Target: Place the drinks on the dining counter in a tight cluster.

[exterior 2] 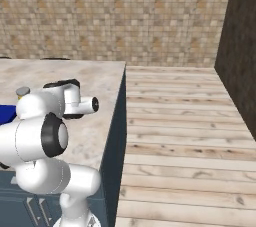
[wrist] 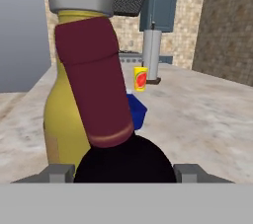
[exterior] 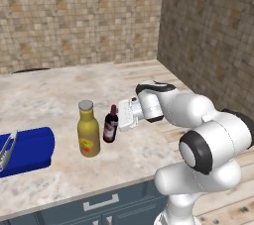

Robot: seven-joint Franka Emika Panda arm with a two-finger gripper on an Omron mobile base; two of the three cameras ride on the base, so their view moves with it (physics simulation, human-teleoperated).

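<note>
Wine bottle point(exterior: 110, 125) is standing on the dining counter point(exterior: 49, 95) just right of the yellow bottle point(exterior: 88, 130), forming the cluster, while the gripper point(exterior: 122, 115) jaws are sitting apart around its body.

Even, flat light all round, no single lamp to pick out. No visible shadows under the yellow bottle point(exterior: 89, 129) and wine bottle point(exterior: 110, 124) on the counter point(exterior: 54, 100). Gentle sheen on the white arm point(exterior: 208, 140), no harsh glare. Right-hand wall point(exterior: 208, 30) noticeably dimmer than the back wall. Rendered look, slightly coarse and pixelled. Close up, wine bottle point(wrist: 99, 99) sharp-edged, looming large and tilted.
</note>
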